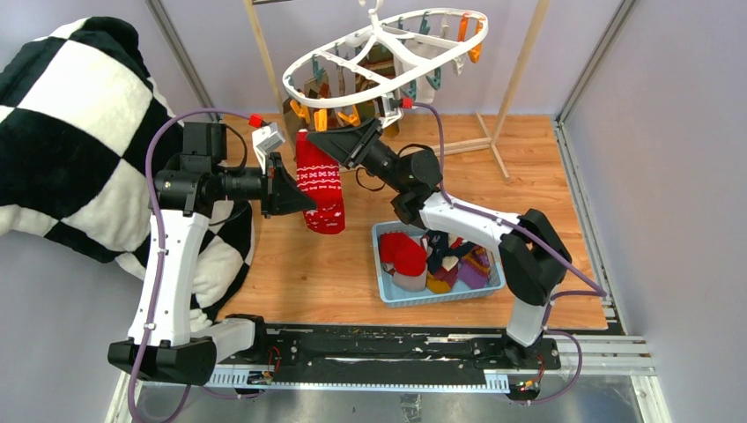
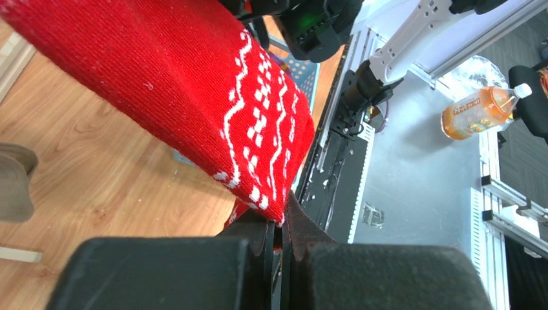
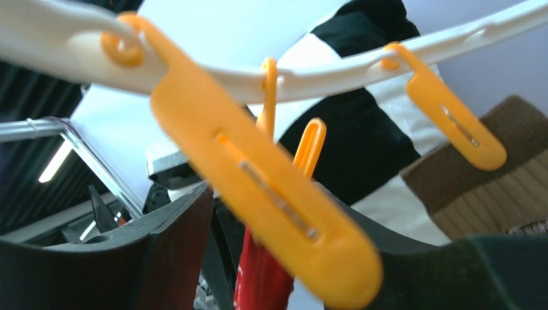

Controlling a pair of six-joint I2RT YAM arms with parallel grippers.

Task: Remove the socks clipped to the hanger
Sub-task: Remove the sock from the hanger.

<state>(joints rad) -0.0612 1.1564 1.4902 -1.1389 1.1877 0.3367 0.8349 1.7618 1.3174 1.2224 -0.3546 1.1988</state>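
Left gripper: jaws closed on the edge of the red sock, which hangs just under the hanger rim, probably to keep hold of it once unclipped. Right gripper: jaws apart either side of an orange clip below the rim. Only its wrist view shows this; contact with the clip cannot be told.

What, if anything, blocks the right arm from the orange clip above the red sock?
Probably nothing, so yes: the right gripper is open under the hanger with an orange clip hanging between its fingers. The left gripper, shut on the red sock lower down, looks clear of it.
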